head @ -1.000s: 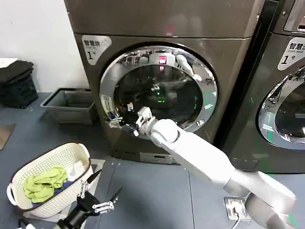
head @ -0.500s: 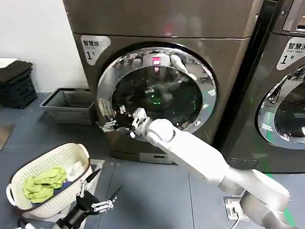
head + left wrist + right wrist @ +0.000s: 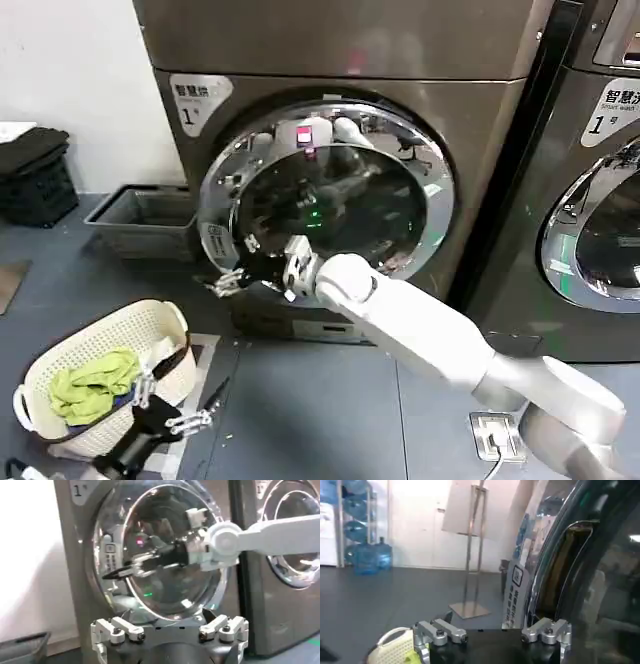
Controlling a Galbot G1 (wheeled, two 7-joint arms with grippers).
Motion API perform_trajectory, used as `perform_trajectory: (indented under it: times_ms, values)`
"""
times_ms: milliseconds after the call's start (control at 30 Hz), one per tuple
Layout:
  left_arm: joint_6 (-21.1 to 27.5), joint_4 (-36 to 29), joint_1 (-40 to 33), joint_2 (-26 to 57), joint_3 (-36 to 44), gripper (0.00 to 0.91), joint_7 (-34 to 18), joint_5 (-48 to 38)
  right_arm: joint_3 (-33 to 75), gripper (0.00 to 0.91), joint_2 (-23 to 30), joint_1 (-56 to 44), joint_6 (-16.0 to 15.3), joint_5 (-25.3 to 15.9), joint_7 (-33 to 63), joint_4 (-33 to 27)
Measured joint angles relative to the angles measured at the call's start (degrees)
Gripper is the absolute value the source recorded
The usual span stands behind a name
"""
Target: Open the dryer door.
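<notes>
The dryer door (image 3: pixel 325 195) stands slightly ajar, its left edge swung off the machine front. The right hand (image 3: pixel 243 272) hooks that lower-left chrome edge; whether it pinches the rim I cannot tell. The fingers could slide off the slick ring, letting the door fall back. The left hand (image 3: pixel 178 418), fingers spread, idles below the door near the laundry basket (image 3: pixel 60 360).

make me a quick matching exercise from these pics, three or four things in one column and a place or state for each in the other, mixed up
Things:
1. dryer door
2. right gripper
3. left gripper
4. laundry basket

Places or states:
A. low, near the floor, beside the basket
B. ajar, its left edge swung out from the machine
C. on the floor, green cloth inside
D. at the chrome ring's lower left edge

Pairs: 1-B, 2-D, 3-A, 4-C
</notes>
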Motion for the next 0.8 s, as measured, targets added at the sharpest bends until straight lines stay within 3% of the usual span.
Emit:
perform_trajectory:
  times_ms: [567,800]
  values:
    - [2.9,5.9,-5.8,5.5,-11.6,0.907,-0.5,-9.4,-2.4,0.907,-6.2,-0.8,1.3,1.0,-2.9,10.2]
    - [3.3,7.9,-8.2,8.2,-12.8,0.907,-0.7,-10.3,-2.7,0.907,-9.6,-1.8,2.9,1.1,-5.6,14.3]
